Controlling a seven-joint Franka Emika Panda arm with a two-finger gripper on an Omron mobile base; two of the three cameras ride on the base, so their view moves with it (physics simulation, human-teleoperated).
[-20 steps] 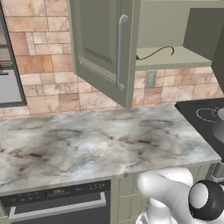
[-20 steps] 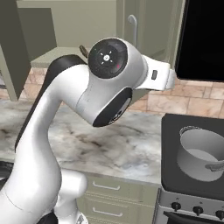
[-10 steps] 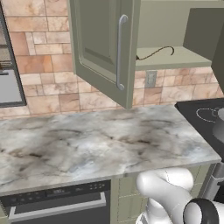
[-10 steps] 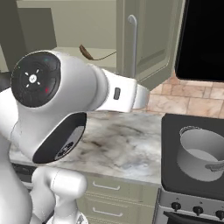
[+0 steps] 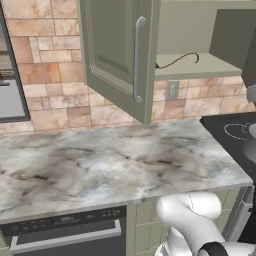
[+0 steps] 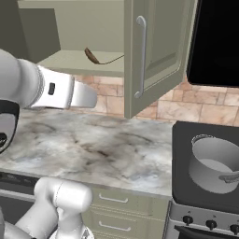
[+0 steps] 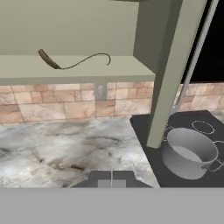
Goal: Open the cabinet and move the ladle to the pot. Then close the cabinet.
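The sage-green cabinet (image 5: 120, 45) (image 6: 158, 46) (image 7: 168, 65) stands with both doors swung open. The ladle (image 5: 177, 61) (image 6: 97, 57) (image 7: 65, 64) lies on its lower shelf, a thin curved dark handle with a small bowl. The grey pot (image 6: 212, 163) (image 7: 190, 151) sits on the black stove, to the right of the cabinet and below it; its edge shows at the right in the left base view (image 5: 250, 145). My gripper (image 7: 111, 180) is shut with nothing in it, well back from the shelf and over the marble counter.
The marble counter (image 5: 100, 160) (image 6: 102, 144) runs under the cabinet. The open right door (image 6: 154, 56) hangs between the shelf and the stove (image 6: 205, 140). A wall outlet (image 7: 101, 91) sits below the shelf. My white forearm (image 6: 56, 91) crosses the left of the right base view.
The arm has swung: its big joint has moved left and out of the right base view, leaving the forearm there. Cabinet doors, ladle and pot have not moved.
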